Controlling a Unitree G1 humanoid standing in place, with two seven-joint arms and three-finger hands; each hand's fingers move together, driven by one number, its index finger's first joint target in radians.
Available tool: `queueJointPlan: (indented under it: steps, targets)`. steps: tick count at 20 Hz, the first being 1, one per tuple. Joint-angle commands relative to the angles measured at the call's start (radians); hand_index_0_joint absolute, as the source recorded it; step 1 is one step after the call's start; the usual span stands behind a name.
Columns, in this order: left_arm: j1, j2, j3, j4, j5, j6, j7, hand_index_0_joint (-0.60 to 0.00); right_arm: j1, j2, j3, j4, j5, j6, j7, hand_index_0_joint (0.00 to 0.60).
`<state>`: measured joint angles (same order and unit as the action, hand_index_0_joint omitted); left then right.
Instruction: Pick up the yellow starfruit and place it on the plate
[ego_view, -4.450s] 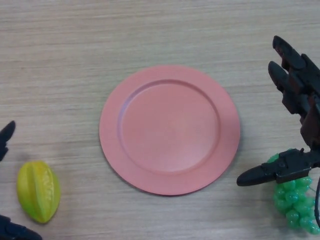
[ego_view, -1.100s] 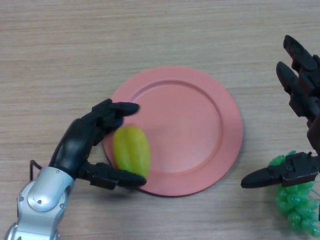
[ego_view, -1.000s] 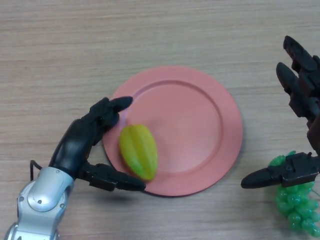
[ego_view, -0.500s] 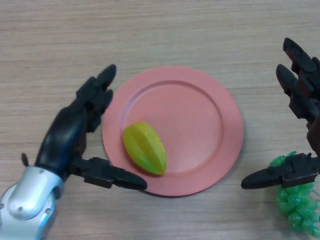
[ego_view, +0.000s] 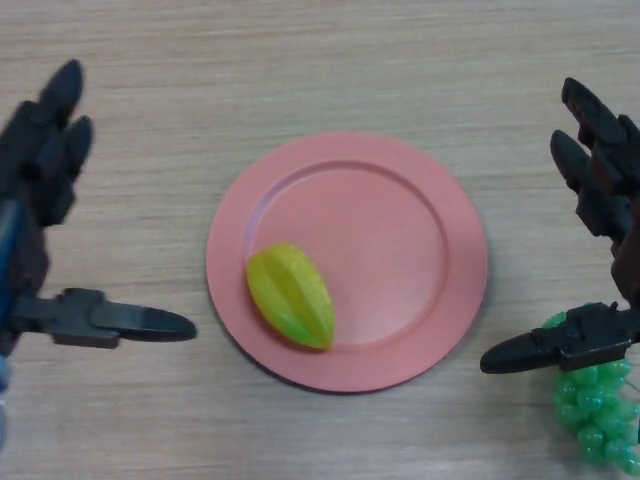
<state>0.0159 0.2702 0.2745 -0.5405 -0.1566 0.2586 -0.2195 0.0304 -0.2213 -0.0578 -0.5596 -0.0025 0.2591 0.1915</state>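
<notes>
The yellow starfruit (ego_view: 290, 296) lies on the pink plate (ego_view: 400, 200), in its lower left part, with nothing touching it. My left hand (ego_view: 40, 200) hovers open at the left edge of the head view, its fingers straight and its thumb pointing toward the plate, well apart from the fruit. At the right edge my right hand (ego_view: 600, 190) is open too, fingers straight and thumb stretched out low.
A bunch of green grapes (ego_view: 595, 410) lies at the bottom right corner, partly under my right thumb. The plate rests on a light wooden table (ego_view: 300, 60).
My left hand carried the starfruit from the table's left onto the plate, let it go, and has drawn back to the left. The right hand has barely moved.
</notes>
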Motion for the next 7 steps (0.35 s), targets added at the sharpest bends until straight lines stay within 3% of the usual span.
queueJointPlan:
  steps: [1,7]
  targets:
    - [-0.005,0.034,0.094,-0.084,-0.126,-0.085,-0.019,0.000,-0.027,-0.018,-0.023,-0.067,0.026,-0.127,-0.019,0.000]
    - [-0.013,0.048,0.096,-0.060,-0.127,-0.114,-0.038,0.000,-0.046,-0.018,-0.013,-0.058,0.032,-0.124,-0.024,0.000]
